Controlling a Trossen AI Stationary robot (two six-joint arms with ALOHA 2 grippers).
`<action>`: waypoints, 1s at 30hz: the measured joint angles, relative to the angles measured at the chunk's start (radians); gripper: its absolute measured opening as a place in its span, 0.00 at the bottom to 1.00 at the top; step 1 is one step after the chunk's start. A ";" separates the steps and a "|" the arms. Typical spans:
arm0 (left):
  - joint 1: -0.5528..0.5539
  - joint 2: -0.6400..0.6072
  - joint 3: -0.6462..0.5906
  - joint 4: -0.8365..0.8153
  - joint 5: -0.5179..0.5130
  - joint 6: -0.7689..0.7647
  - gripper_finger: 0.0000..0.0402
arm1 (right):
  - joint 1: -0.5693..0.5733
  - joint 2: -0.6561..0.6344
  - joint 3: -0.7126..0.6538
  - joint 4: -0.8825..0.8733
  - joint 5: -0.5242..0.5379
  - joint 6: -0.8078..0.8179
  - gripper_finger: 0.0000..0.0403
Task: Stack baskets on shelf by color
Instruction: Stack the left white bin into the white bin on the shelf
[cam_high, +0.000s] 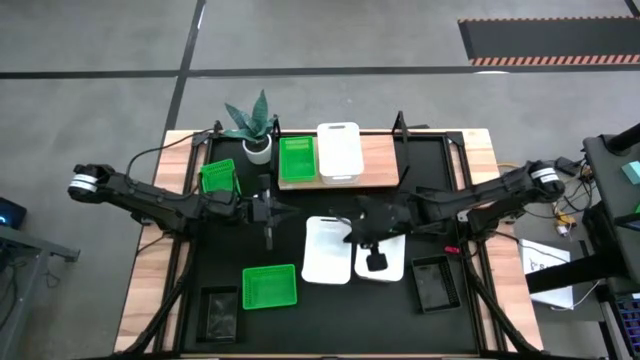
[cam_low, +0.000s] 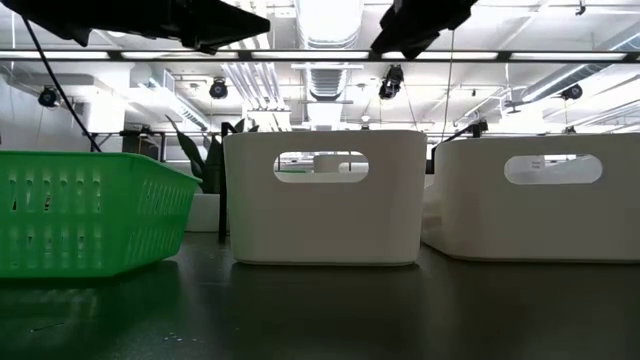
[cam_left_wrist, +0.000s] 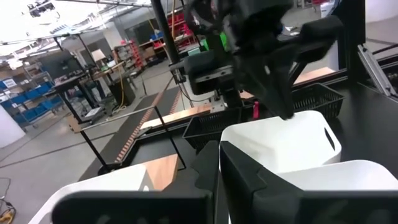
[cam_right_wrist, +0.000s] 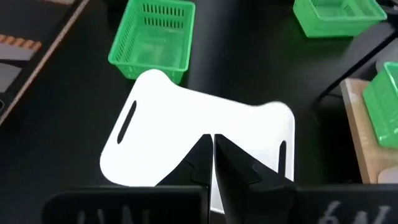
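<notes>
At the bottom of the overhead frame two black baskets sit on the table (cam_high: 320, 335) — one at lower left (cam_high: 220, 314), one at lower right (cam_high: 435, 284). Just to the right of the left one lies a green basket (cam_high: 270, 286). At the centre two white baskets sit side by side, touching or nearly so: the left one (cam_high: 327, 250) and a second (cam_high: 380, 258) to its right. The right gripper (cam_high: 352, 231) hovers over them, its fingers (cam_right_wrist: 224, 165) pressed together with nothing between. The left gripper (cam_high: 268, 237) hangs just left of centre, fingers likewise closed. Further up, at left, another green basket (cam_high: 219, 178) stands on the table. On the shelf (cam_high: 380, 160), at upper centre, rest a green basket (cam_high: 297, 160) and a white one (cam_high: 338, 152) — beside a potted plant (cam_high: 254, 125).
</notes>
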 joint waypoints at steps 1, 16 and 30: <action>0.000 -0.001 -0.001 0.000 0.000 0.001 0.00 | 0.011 0.009 0.012 -0.018 0.017 0.008 0.02; -0.001 -0.056 -0.031 0.033 0.000 0.082 0.00 | 0.072 0.097 0.192 -0.197 0.067 0.216 0.02; -0.002 -0.183 -0.102 -0.016 0.000 0.047 0.00 | 0.093 0.293 0.410 -0.368 0.110 0.226 0.02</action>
